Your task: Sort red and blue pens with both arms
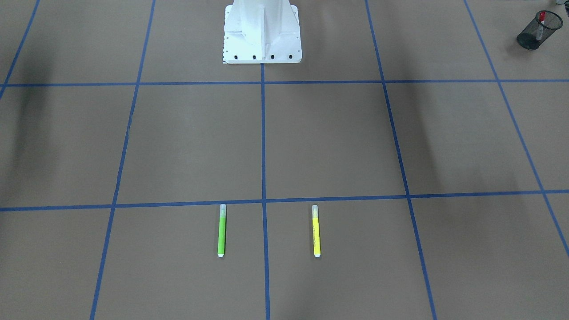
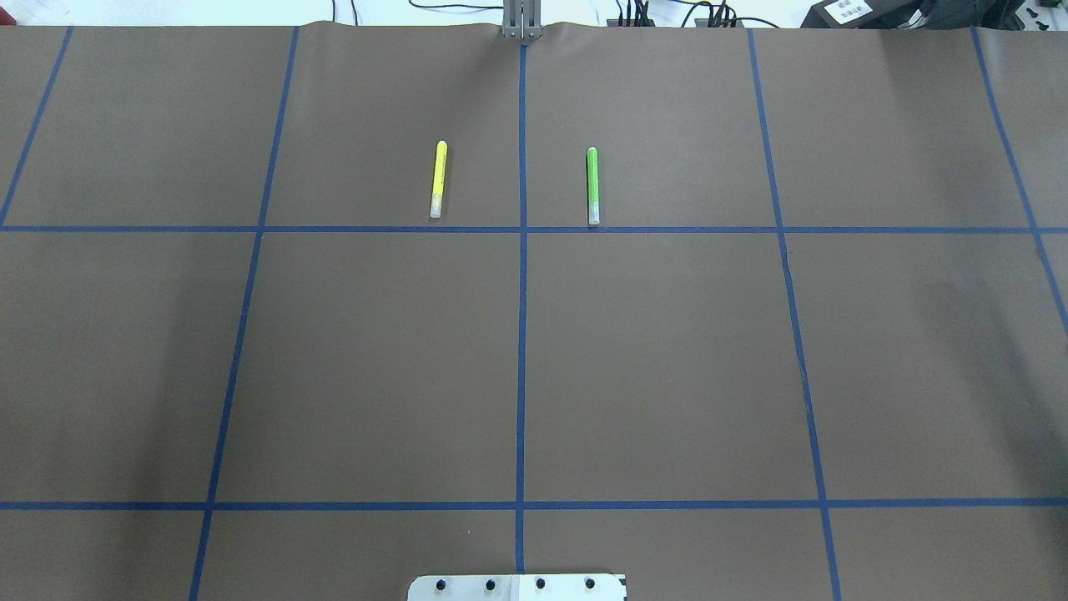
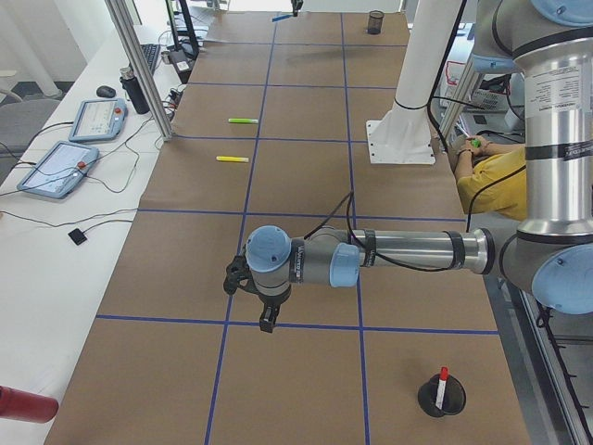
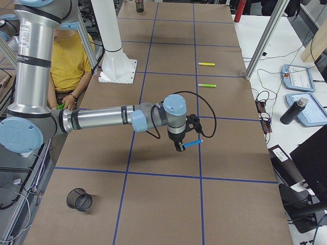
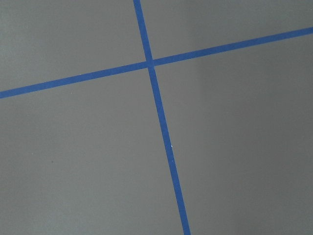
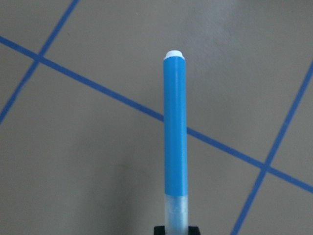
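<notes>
The blue pen (image 6: 175, 132) hangs level above the brown table with my right gripper (image 6: 176, 230) shut on its clear-capped end. In the exterior right view, the blue pen (image 4: 193, 143) juts sideways from the right gripper (image 4: 179, 147) over a grid square. The red pen (image 1: 542, 18) stands upright in a black mesh cup (image 1: 538, 31), also seen as the red pen (image 3: 442, 378) near my left arm. My left gripper (image 3: 266, 313) hovers low over the table; I cannot tell its state. The left wrist view shows only tape lines.
A green marker (image 1: 222, 230) and a yellow marker (image 1: 316, 231) lie parallel on the table. A second mesh cup (image 4: 79, 199) stands upright near my right arm. The white stand is at the table's edge. A person in a yellow shirt (image 4: 69, 61) sits beside the table.
</notes>
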`<state>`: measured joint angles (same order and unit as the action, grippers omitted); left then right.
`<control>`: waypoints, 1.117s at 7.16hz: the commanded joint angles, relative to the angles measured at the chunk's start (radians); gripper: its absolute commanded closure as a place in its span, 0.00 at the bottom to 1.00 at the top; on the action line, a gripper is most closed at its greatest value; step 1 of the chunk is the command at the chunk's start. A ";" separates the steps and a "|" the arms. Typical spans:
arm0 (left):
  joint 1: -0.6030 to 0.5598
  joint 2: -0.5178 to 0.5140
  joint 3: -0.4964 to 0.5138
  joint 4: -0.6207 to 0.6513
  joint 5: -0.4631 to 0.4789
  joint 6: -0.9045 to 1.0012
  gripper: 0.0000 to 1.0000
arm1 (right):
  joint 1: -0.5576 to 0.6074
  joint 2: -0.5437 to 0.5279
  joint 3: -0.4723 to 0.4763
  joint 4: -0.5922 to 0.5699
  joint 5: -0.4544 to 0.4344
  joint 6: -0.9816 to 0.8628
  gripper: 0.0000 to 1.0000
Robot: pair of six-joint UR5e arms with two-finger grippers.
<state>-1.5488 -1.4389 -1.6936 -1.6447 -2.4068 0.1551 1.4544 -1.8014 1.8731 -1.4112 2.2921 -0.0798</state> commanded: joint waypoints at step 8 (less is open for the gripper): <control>0.001 -0.001 -0.001 -0.056 0.000 0.000 0.00 | 0.547 -0.590 -0.061 -0.020 0.378 -0.026 1.00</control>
<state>-1.5478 -1.4398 -1.6950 -1.6933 -2.4068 0.1550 1.9611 -2.3356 1.8317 -1.4178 2.6043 -0.1042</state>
